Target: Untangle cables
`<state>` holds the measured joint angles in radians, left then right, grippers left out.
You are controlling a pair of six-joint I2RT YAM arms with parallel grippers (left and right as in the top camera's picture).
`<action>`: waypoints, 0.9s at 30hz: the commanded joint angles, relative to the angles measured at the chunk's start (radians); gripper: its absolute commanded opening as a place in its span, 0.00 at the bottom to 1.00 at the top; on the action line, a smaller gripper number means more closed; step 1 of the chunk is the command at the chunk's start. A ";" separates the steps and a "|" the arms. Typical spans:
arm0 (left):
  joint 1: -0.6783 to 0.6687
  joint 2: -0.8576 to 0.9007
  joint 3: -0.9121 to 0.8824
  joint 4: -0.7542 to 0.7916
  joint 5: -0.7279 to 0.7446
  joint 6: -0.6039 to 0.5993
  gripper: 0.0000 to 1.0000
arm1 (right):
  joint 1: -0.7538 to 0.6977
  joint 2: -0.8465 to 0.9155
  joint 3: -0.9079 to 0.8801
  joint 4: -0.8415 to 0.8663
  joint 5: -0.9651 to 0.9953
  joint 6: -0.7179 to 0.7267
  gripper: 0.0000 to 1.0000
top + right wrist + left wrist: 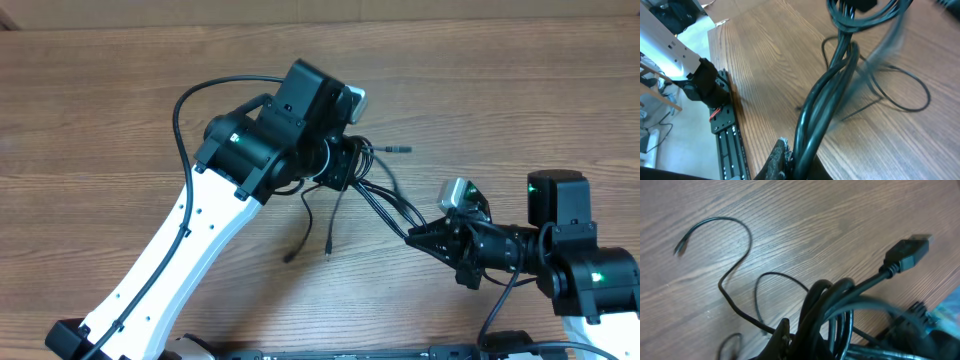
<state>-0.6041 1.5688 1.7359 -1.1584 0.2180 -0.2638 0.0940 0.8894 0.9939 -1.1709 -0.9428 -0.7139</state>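
Observation:
The cables (378,192) are thin black cords bunched in a knot between my two grippers, above the wooden table. My left gripper (350,165) is shut on the upper end of the bunch. In the left wrist view the looped cords (836,311) fill its jaws, and a USB plug (907,253) sticks out to the right. My right gripper (413,236) is shut on the strands at the lower right. The right wrist view shows several cords (827,97) running from its jaws (796,167) up toward the other gripper. Two loose ends (292,256) hang down onto the table.
A small plug (401,149) points right, beside the left gripper. One thin loose cord (735,250) curls across the wood. The table's near edge and a black rail (726,127) with the left arm's base lie close behind the right gripper.

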 commanded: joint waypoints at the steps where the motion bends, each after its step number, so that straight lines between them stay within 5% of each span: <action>1: 0.079 -0.019 0.011 0.040 -0.192 -0.147 0.04 | 0.002 -0.017 0.006 -0.062 0.007 0.001 0.04; 7: 0.079 -0.019 0.011 0.086 -0.191 -0.246 0.04 | 0.002 -0.016 0.005 -0.131 0.019 0.041 0.04; 14: 0.079 -0.019 0.011 0.128 -0.180 -0.253 0.04 | 0.002 -0.010 -0.008 -0.121 0.296 0.463 0.04; 15: 0.079 -0.019 0.011 0.133 -0.175 -0.252 0.04 | 0.002 -0.003 -0.008 -0.121 0.356 0.548 0.08; 18: 0.079 -0.019 0.011 0.144 -0.146 -0.204 0.04 | 0.002 0.017 -0.011 -0.119 0.465 0.740 0.43; 19: 0.079 -0.019 0.011 0.145 -0.134 -0.179 0.04 | 0.002 0.024 -0.011 -0.117 0.467 0.760 0.60; 20: 0.079 -0.019 0.011 0.144 -0.121 -0.148 0.04 | 0.002 0.032 -0.011 -0.117 0.467 0.779 0.88; 21: 0.079 -0.019 0.011 0.143 -0.107 -0.114 0.04 | 0.002 0.040 -0.011 -0.117 0.463 0.796 1.00; 27: 0.079 -0.019 0.011 0.135 -0.032 0.037 0.04 | 0.002 0.097 -0.011 -0.095 0.357 0.822 1.00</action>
<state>-0.5194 1.5688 1.7355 -1.0245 0.1410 -0.3405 0.0933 0.9665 0.9852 -1.2804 -0.5377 0.0410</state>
